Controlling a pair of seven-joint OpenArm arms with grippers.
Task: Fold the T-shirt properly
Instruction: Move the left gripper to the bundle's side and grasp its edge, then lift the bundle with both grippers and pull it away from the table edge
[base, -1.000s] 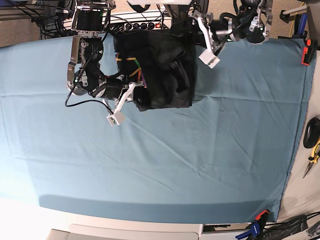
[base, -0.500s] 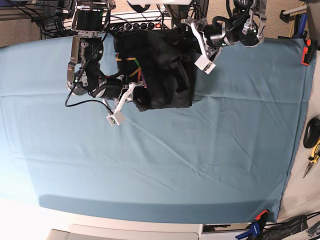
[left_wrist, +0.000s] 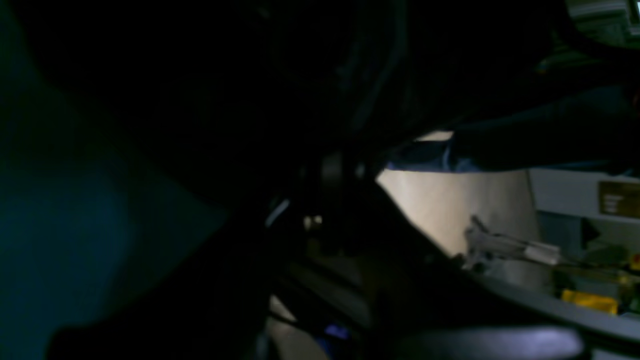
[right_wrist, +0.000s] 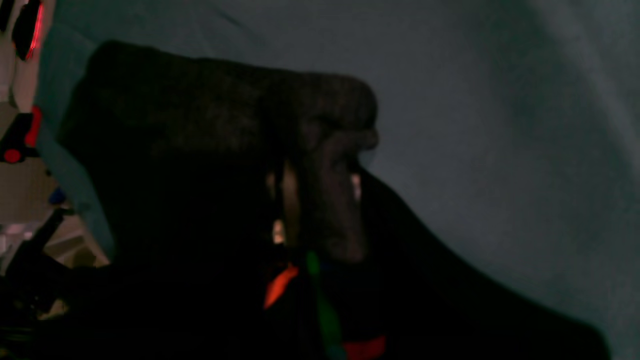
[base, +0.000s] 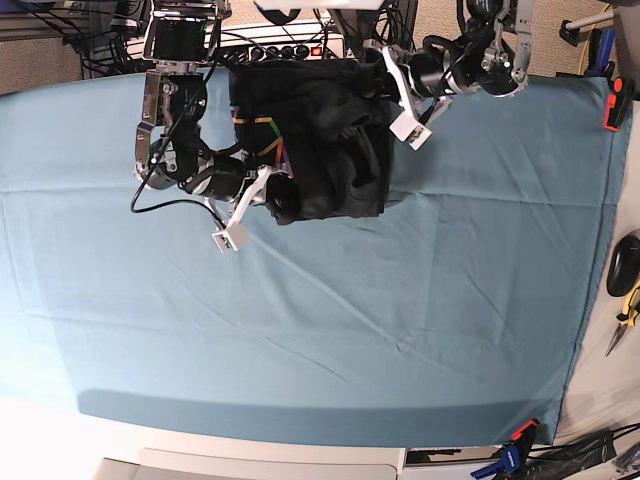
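Your teal cloth table cover (base: 330, 330) lay across nearly the whole surface, lightly creased, with orange clamps (base: 612, 105) pinching it at the right edge's far corner and at the near right corner.

The large black short-sleeved cloth T-shirt (base: 320, 140) sat bunched and partly folded at the far edge of the surface, a little left of its middle, its far side lying up against the white power strip (base: 285, 47) behind the cover. You could see a few rainbow-coloured lines of its print (base: 265, 135) on the left part of the bundle, and the right wrist view picked up the same print as orange, green and red strokes on the dark cloth.

Your right arm reached in from the far left corner, and the right gripper (base: 278, 193) was clenched on the near left edge of the T-shirt; in its wrist view a rolled fold of black cloth (right_wrist: 330, 165) sat pinched between the fingers, with the cover beyond it.

Your left arm came in from the far edge on the other side, and the left gripper (base: 385, 85) pressed against the far right corner of the bundle. Its wrist view was almost wholly dark, filled by black cloth close to the lens, so it seemed to have closed on the T-shirt's edge, though the fingers themselves could not be made out there.

Yellow-handled pliers (base: 628, 305) rested off the cover past the right edge.
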